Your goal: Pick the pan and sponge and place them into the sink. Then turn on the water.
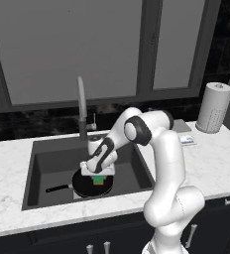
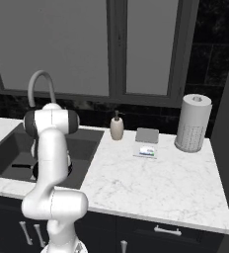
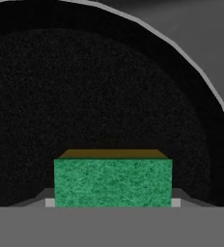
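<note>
1. Closest to you, the gripper (image 1: pixel 99 174) is down inside the sink (image 1: pixel 42 158) with the sponge (image 3: pixel 113 182) between its fingers; in the hand view the green block spans the whole gap from tip to tip, so I judge it clamped on the sponge, held just over the pan (image 1: pixel 89 184).
2. That sponge looks soft and light; squeeze too hard and it will likely squash, so keep hold across its short sides as you have it; expect it to drop gently when released.
3. See its look: green fibrous face, a yellow-brown layer on the far edge, a small neat rectangle.
4. Right behind it, the pan already lies on the sink bottom; round, flat, matt black, its thin handle pointing left; stiff and heavier, probably best taken by the handle or rim, though it needs no more moving.
5. Farther back, the faucet (image 1: pixel 81 106) stands behind the sink, slim and grey, its small lever at the side; no water runs.
</note>
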Available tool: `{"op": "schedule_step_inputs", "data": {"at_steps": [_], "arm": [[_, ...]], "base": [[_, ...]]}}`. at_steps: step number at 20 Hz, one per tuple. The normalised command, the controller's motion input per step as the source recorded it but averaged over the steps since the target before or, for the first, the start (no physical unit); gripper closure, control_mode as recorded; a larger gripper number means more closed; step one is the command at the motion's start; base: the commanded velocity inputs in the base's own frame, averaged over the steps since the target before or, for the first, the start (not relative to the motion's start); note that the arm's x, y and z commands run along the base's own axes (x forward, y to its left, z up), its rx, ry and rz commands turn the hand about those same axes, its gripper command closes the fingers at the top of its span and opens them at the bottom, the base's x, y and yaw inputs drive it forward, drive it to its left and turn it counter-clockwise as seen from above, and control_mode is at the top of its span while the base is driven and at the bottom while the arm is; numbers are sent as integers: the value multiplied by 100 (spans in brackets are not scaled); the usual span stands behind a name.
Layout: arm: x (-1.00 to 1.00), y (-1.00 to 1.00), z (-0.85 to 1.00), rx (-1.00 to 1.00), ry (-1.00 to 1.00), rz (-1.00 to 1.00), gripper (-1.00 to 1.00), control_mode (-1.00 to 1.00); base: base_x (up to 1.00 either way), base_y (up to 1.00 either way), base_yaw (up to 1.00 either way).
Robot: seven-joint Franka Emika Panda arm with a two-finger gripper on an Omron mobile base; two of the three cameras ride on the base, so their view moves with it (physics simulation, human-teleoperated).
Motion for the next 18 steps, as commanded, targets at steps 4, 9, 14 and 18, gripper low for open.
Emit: {"op": "schedule_step_inputs", "data": {"at_steps": [4, 9, 14, 18], "arm": [[0, 8, -10, 0, 0, 0, 100, -100], [0, 1, 0, 0, 0, 0, 100, -100], [0, 0, 0, 0, 0, 0, 100, -100], [0, 0, -21, 0, 0, 0, 100, -100]], "base": [[0, 0, 0], [0, 0, 0], [0, 0, 0], [0, 0, 0]]}}
